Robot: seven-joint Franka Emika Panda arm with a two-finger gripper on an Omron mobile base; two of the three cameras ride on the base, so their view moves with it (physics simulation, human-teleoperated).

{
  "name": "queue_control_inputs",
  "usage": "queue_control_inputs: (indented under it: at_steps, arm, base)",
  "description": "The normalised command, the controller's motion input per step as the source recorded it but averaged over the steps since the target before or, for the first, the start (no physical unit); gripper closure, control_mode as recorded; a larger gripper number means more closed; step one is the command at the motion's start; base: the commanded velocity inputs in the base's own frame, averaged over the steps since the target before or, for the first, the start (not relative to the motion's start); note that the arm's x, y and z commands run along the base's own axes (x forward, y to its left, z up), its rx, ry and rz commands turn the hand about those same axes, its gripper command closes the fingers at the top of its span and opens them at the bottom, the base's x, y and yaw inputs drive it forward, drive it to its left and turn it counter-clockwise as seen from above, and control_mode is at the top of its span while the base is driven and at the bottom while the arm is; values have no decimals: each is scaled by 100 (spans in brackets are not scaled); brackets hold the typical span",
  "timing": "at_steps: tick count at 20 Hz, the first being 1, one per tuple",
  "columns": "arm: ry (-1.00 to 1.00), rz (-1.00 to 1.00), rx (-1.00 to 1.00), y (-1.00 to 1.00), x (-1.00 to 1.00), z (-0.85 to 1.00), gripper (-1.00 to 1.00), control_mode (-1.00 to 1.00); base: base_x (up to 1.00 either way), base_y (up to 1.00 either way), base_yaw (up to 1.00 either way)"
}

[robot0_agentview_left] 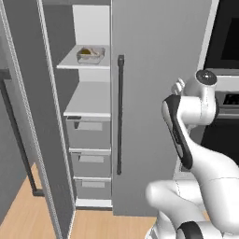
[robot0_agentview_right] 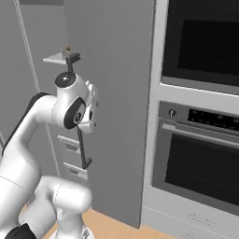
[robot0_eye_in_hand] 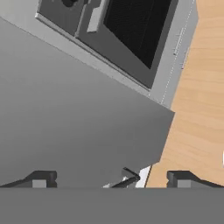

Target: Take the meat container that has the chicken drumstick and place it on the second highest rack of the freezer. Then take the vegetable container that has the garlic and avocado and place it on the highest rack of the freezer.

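The freezer (robot0_agentview_left: 88, 100) stands open, with pale shelves above several grey drawers (robot0_agentview_left: 89, 132). A clear container (robot0_agentview_left: 90, 55) holding a brownish lump rests on the upper visible shelf; I cannot tell which food it is. The shelf below it is bare. My gripper (robot0_eye_in_hand: 111, 179) is open, its fingertips (robot0_eye_in_hand: 41, 179) far apart with nothing between them. It is drawn back to the right of the freezer, in front of the closed grey door (robot0_eye_in_hand: 74, 109). The hand (robot0_agentview_left: 179, 87) sits by the arm's upper joint.
The freezer's door (robot0_agentview_left: 28, 121) is swung open on the left. A closed grey door with a long black bar handle (robot0_agentview_left: 120, 114) stands right of the shelves. An oven (robot0_agentview_right: 200, 158) and a microwave (robot0_agentview_right: 205, 42) fill the column at right. Wooden floor (robot0_agentview_left: 28, 210) lies below.
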Motion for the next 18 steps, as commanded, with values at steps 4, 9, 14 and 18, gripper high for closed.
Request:
queue_control_inputs:
  at_steps: [4,9,14,18]
  arm:
    - [0,0,0,0,0,0,-100,100]
    - [0,0,0,0,0,0,-100,100]
    - [0,0,0,0,0,0,-100,100]
    - [0,0,0,0,0,0,-100,100]
  base:
    - [0,-100,-7]
    - [0,-100,-5]
    - [3,-100,-4]
    - [36,-100,-1]
